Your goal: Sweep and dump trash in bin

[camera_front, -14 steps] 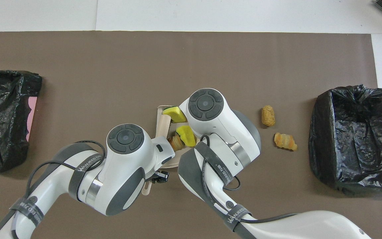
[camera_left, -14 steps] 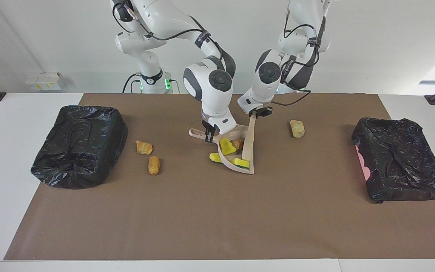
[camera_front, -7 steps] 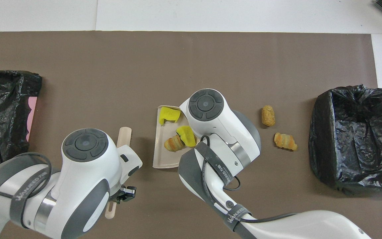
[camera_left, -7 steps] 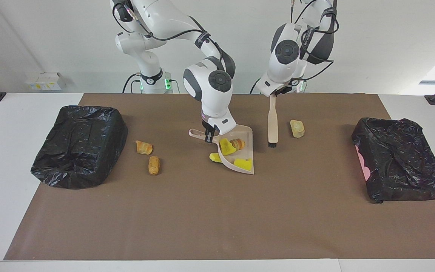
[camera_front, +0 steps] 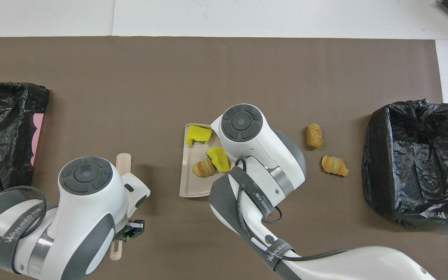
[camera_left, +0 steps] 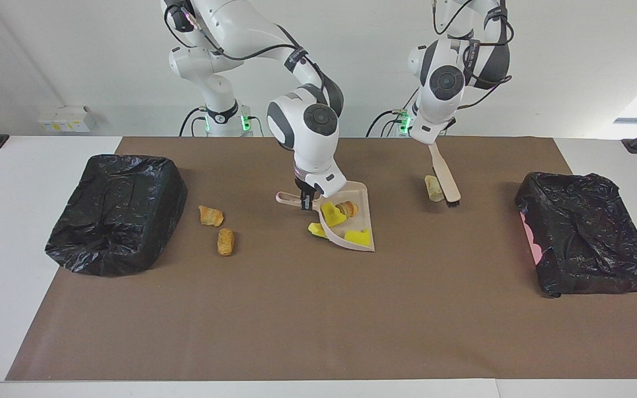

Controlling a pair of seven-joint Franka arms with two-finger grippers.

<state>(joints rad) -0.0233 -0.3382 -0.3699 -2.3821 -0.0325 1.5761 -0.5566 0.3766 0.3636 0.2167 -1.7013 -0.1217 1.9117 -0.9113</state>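
My right gripper (camera_left: 306, 198) is shut on the handle of the beige dustpan (camera_left: 361, 194), which rests tilted on the mat at the table's middle. In the pan (camera_front: 191, 182) lie two yellow sponge pieces (camera_left: 356, 236) (camera_front: 198, 134) and a bread-like chunk (camera_left: 347, 209) (camera_front: 204, 168). Another yellow piece (camera_left: 314, 229) lies on the mat against the pan's outside. My left gripper (camera_front: 130, 229) is shut on the brush (camera_left: 444, 177); its black bristles (camera_left: 453, 203) hang low beside a pale beige chunk (camera_left: 432, 188), on the side toward the left arm's end. Two orange-brown chunks (camera_left: 210, 215) (camera_left: 225, 241) lie toward the right arm's end.
A black-bagged bin (camera_left: 116, 213) (camera_front: 418, 163) stands at the right arm's end, another (camera_left: 586, 237) (camera_front: 2, 136) at the left arm's end. A brown mat (camera_left: 318, 309) covers the table. In the overhead view the left arm hides the beige chunk.
My left gripper lifted the brush out of the dustpan and carried it toward the left arm's end, beside the beige chunk. The right gripper and dustpan have barely moved.
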